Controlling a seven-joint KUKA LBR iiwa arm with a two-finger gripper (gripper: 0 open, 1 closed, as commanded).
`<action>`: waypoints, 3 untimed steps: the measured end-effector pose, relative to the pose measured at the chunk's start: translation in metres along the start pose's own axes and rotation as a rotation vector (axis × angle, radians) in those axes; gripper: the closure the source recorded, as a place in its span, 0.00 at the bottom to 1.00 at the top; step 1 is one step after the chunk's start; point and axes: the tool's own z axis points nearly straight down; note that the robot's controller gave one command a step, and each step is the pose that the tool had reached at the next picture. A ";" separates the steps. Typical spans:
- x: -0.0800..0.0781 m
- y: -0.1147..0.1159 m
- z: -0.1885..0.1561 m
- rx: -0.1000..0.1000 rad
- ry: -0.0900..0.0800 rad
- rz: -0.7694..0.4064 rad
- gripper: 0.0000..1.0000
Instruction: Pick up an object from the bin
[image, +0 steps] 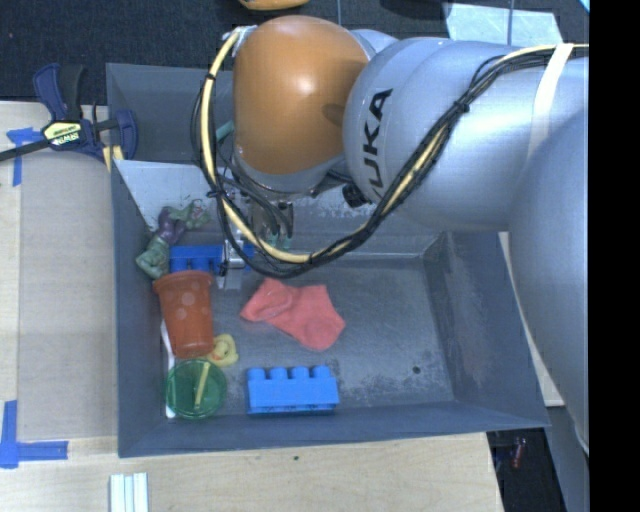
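The gripper (232, 264) is beside a blue plastic block (193, 259) at the grey metal bin's (300, 436) left wall. I cannot tell if it is open or closed.

Arm (480, 130) chunky, silver-grey, smooth rounded links. Black KUKA lettering (375, 135) on side. Glossy orange dome cover (295, 90) at wrist. Yellow and black cables (209, 110) looped round dome, also running along arm. Pale strap (552, 100) across one link. Gripper (235, 262) small, dark metal.

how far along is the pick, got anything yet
Done: the arm is down inside the bin. In hand: the gripper sits beside the small blue block at the left, next to the orange cup. Left: the grasp and lift; the pink cloth and big blue brick lie apart.
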 end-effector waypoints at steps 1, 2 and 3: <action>-0.012 -0.014 0.076 -0.001 -0.004 0.065 0.00; -0.018 -0.019 0.110 -0.001 -0.001 0.147 0.00; -0.010 -0.099 0.105 0.002 -0.003 0.127 0.00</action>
